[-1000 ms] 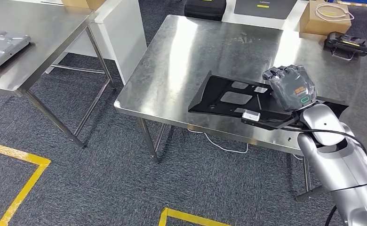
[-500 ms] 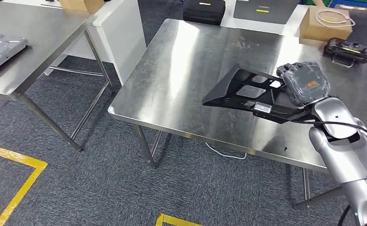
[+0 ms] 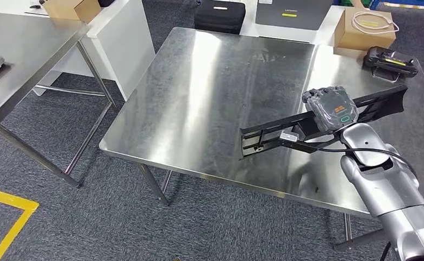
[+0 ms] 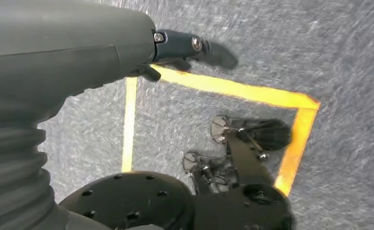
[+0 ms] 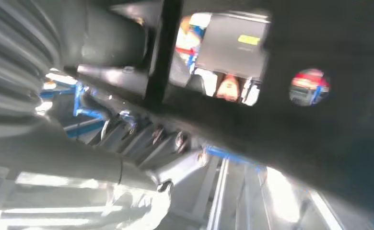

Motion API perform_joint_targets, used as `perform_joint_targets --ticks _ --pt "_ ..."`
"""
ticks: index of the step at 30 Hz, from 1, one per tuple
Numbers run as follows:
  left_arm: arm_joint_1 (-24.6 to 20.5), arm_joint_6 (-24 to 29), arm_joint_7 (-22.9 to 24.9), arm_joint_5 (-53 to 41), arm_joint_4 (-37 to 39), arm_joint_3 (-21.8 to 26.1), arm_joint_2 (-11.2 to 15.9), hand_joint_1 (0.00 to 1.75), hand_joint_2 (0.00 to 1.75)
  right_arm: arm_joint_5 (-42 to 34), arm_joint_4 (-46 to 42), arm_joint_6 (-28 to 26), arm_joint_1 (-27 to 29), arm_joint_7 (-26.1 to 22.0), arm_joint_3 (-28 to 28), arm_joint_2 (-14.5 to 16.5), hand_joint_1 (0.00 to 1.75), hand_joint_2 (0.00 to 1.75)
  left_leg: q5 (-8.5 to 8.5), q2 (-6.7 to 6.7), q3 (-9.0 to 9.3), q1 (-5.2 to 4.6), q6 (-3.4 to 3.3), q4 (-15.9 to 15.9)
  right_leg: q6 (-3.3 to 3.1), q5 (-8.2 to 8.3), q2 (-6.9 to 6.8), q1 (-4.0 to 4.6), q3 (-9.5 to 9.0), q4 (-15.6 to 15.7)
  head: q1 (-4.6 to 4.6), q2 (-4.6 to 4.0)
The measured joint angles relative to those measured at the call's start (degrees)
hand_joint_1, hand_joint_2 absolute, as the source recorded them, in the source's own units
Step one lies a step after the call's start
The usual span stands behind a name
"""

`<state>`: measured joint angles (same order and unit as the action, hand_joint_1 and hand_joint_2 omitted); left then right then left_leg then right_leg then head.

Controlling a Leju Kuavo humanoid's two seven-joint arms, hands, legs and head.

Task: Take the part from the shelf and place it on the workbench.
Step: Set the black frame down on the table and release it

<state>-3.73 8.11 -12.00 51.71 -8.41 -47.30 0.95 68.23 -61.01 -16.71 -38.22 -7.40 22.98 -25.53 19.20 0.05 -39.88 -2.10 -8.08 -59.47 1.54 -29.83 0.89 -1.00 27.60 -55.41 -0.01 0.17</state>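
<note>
Part [image 3: 275, 135], a long black metal bracket, is clamped in the right hand [image 3: 332, 110], whose fingers wrap its middle, and it hangs seemingly just above the steel table [image 3: 199, 98] near the front right corner, tilted on edge. To set it down well, I judge the hand should roll the bracket flat, lower until its underside bears on the steel, keep it clear of the front edge, and only then loosen. Left hand [image 4: 175, 52] hangs over the floor; its fingers are apart. At the far right corner a cardboard box [image 3: 362, 30] carries a coiled cable [image 3: 372, 22].
</note>
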Motion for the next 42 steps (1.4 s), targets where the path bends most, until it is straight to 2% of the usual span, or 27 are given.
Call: perform_joint_targets --ticks 1,3,5,8,9,10,11,13,14,15,19,20,21,23,24,25,26,27,29,30,31,32,34,36,38,40,42 --pt "0.0 -0.1 -1.5 0.0 -0.1 0.0 -0.1 0.0 1.75 0.0 -0.1 0.0 0.3 0.1 0.0 0.0 1.75 1.75 0.09 0.01 0.59 -0.15 -0.05 0.8 0.2 0.09 -0.05 -0.15 -0.54 0.8 -0.19 0.0" --pt "0.0 -0.4 -5.6 0.0 -0.1 0.0 -0.1 0.0 1.75 0.2 -0.6 -0.1 1.0 0.4 -0.2 -0.4 1.75 1.75 0.13 0.06 2.25 0.07 0.03 3.0 0.37 -0.15 -0.3 0.24 -1.4 1.9 -0.42 0.0" --pt "-0.2 0.0 -10.3 -0.2 -0.2 0.0 0.0 0.0 1.75 0.5 -1.4 -0.4 1.7 0.6 -0.6 -1.1 1.75 1.75 0.33 -0.08 4.13 0.5 0.31 5.3 0.03 -1.21 -0.53 0.55 -0.59 0.0 -0.39 0.0" --pt "-0.4 2.9 -17.6 -0.4 -0.2 0.1 -0.2 0.0 1.75 1.1 -1.8 -0.7 4.0 0.8 -1.1 -1.9 1.75 1.75 1.44 -0.6 5.93 0.72 1.05 6.6 -0.96 -4.63 -0.5 0.49 5.99 -11.3 -0.36 0.0" --pt "-0.4 4.1 -19.3 -0.3 -0.2 0.1 -0.3 0.0 1.75 1.3 -1.9 -0.7 5.1 0.8 -1.2 -2.1 1.75 1.75 1.94 -0.76 6.4 0.79 1.41 6.6 -0.87 -5.24 -0.49 0.4 8.21 -14.4 -0.37 0.0" --pt "-0.4 4.5 -20.2 -0.3 -0.2 0.1 -0.5 0.0 1.75 1.4 -2.0 -0.7 6.2 0.8 -1.3 -2.3 1.75 1.75 2.4 -0.94 6.85 0.87 1.76 6.6 -0.28 -4.69 -0.49 0.19 9.63 -15.4 -0.34 0.0" --pt "-0.3 4.3 -20.4 -0.2 -0.2 0.2 -0.6 0.0 1.75 1.5 -2.2 -0.7 7.2 0.8 -1.4 -2.4 1.75 1.75 2.91 -1.1 7.28 0.98 2.18 6.4 0.7 -3.12 -0.51 -0.12 10.31 -14.5 -0.36 0.0" --pt "-0.2 2.8 -20.0 0.0 -0.2 0.3 -0.6 0.0 1.75 1.6 -2.7 -0.7 8.3 0.8 -1.9 -2.8 1.75 1.75 4.28 -1.3 7.76 1.2 3.36 5.4 3.5 2.34 -0.87 -1.12 9.4 -7.5 -0.34 0.0" --pt "-0.1 2.3 -20.0 0.0 -0.1 0.4 -0.5 0.0 1.75 1.6 -2.9 -0.7 8.5 0.8 -2.2 -2.9 1.75 1.75 5.07 -1.32 7.59 1.2 3.98 4.4 4.34 4.32 -0.92 -1.43 8.46 -4.1 -0.31 0.0" --pt "-0.1 2.1 -20.2 0.0 0.0 0.5 -0.2 0.0 1.75 1.6 -3.1 -0.6 8.7 0.8 -2.5 -3.0 1.75 1.75 5.8 -1.35 7.3 1.16 4.48 3.3 4.48 5.38 -0.91 -1.64 7.72 -2.1 -0.3 0.0" --pt "0.0 2.5 -20.4 0.0 0.1 0.8 0.1 0.0 1.75 1.6 -3.9 -0.5 8.6 0.9 -4.0 -3.1 1.75 1.75 7.98 -1.1 6.65 1.37 5.51 0.6 2.14 4.42 -0.3 -1.38 7.02 -2.4 -0.48 0.0" --pt "-0.1 2.8 -20.3 0.0 0.1 0.8 0.1 0.0 1.75 1.6 -3.9 -0.5 8.4 1.0 -4.6 -3.4 1.75 1.75 9.04 -0.81 5.89 1.59 5.95 -1.1 1.71 4.2 -0.26 -1.38 6.83 -2.5 -0.53 0.0" --pt "-0.2 3.0 -20.3 0.0 0.1 0.8 0.0 0.0 1.75 1.6 -3.8 -0.5 8.3 1.0 -5.2 -3.6 1.75 1.75 10.51 -0.5 4.46 1.83 6.42 -4.1 1.3 4.0 -0.26 -1.32 6.59 -2.5 -0.57 0.0" --pt "-0.3 3.2 -20.2 0.0 0.1 0.8 -0.1 0.0 1.75 1.3 -3.6 -0.5 7.8 0.7 -6.2 -4.1 1.75 1.75 13.63 -0.06 0.03 2.17 6.99 -12.4 0.92 3.8 -0.29 -1.07 6.27 -2.5 -0.66 0.0" --pt "-0.3 3.2 -20.1 0.1 0.1 0.8 -0.1 0.0 1.75 1.1 -3.3 -0.5 7.5 0.5 -6.7 -4.2 1.75 1.75 14.46 0.0 -1.88 2.26 6.98 -15.5 0.83 3.73 -0.27 -0.94 6.16 -2.5 -0.68 0.0" --pt "-0.3 3.2 -20.0 0.2 0.1 0.8 -0.2 0.0 1.75 0.8 -3.0 -0.5 7.2 0.2 -7.1 -4.4 1.75 1.75 14.17 0.0 -3.07 2.26 6.73 -16.9 0.75 3.66 -0.24 -0.75 6.01 -2.5 -0.69 0.0" --pt "-0.3 3.2 -20.0 0.3 0.1 0.8 -0.2 0.0 1.75 0.7 -2.7 -0.4 7.0 -0.1 -7.4 -4.6 1.75 1.75 12.89 -0.02 -3.21 2.18 6.28 -16.2 0.65 3.58 -0.19 -0.54 5.84 -2.5 -0.7 0.0" --pt "-0.3 3.2 -19.9 0.3 0.1 0.8 -0.2 0.0 1.75 0.5 -2.5 -0.4 6.6 -0.3 -7.8 -4.8 1.75 1.75 10.72 -0.04 -2.46 1.96 5.51 -13.6 0.53 3.48 -0.12 -0.24 5.62 -2.4 -0.71 0.0" --pt "-0.3 3.3 -19.9 0.4 0.1 0.8 -0.2 0.0 1.75 0.4 -2.0 -0.4 6.1 -0.5 -8.4 -5.2 1.75 1.75 6.06 -0.22 0.41 1.08 3.21 -6.0 0.29 3.33 0.05 0.22 5.14 -2.2 -0.68 0.0" --pt "-0.3 3.3 -19.9 0.4 0.1 0.8 -0.1 0.0 1.75 0.3 -1.7 -0.4 5.8 -0.5 -8.6 -5.2 1.75 1.75 4.7 -0.22 1.82 0.63 1.94 -2.9 0.26 3.32 0.12 0.5 4.96 -2.0 -0.53 0.0" --pt "-0.3 3.3 -19.9 0.4 0.1 0.8 0.0 0.0 1.75 0.3 -1.5 -0.3 5.6 -0.6 -8.7 -5.2 1.75 1.75 4.19 -0.21 2.65 0.24 1.0 -1.1 0.28 3.33 0.15 0.45 4.82 -1.8 -0.41 0.0" --pt "-0.3 3.3 -19.8 0.4 0.1 0.8 0.1 0.0 1.75 0.2 -1.2 -0.3 5.5 -0.6 -8.8 -5.2 1.75 1.75 4.24 -0.18 3.08 -0.04 0.41 -0.2 0.34 3.36 0.15 0.39 4.73 -1.6 -0.38 0.0" --pt "-0.4 3.4 -19.8 0.4 0.0 0.8 0.1 0.0 1.75 0.2 -0.8 -0.2 5.4 -0.8 -8.9 -5.4 1.75 1.75 4.2 -0.11 3.84 -0.36 -0.04 1.1 0.51 3.47 0.06 0.33 4.42 -0.9 -0.53 0.0" --pt "-0.5 3.3 -19.8 0.4 0.0 0.8 0.0 0.0 1.75 0.2 -0.6 -0.3 5.3 -1.0 -9.1 -5.7 1.75 1.75 3.43 -0.09 5.46 -0.11 -0.11 3.6 0.56 3.31 -0.3 0.57 4.44 -0.9 -0.48 0.0" --pt "-0.5 3.0 -19.8 0.6 -0.1 0.8 -0.2 0.0 1.75 0.1 -0.4 -0.3 4.8 -1.0 -9.3 -5.9 0.87 1.75 2.74 -0.05 6.68 0.26 0.07 5.5 0.23 1.88 -0.57 0.58 6.27 -4.4 -0.28 0.0" --pt "-0.6 2.4 -19.8 1.2 -0.1 0.9 -0.3 0.0 1.75 -0.1 -0.1 -0.1 4.4 -1.0 -9.4 -6.1 0.0 1.75 2.76 -0.04 6.85 0.29 0.24 5.7 0.05 -0.54 -0.55 0.3 10.03 -11.1 -0.27 0.0" --pt "-0.6 2.0 -19.7 1.7 -0.1 1.0 -0.5 0.0 0.87 -0.3 0.2 0.1 4.5 -1.0 -9.4 -6.3 0.0 1.75 2.96 -0.09 6.86 0.39 0.6 5.6 0.68 -1.72 -0.57 -0.19 13.24 -16.2 -0.28 0.0"
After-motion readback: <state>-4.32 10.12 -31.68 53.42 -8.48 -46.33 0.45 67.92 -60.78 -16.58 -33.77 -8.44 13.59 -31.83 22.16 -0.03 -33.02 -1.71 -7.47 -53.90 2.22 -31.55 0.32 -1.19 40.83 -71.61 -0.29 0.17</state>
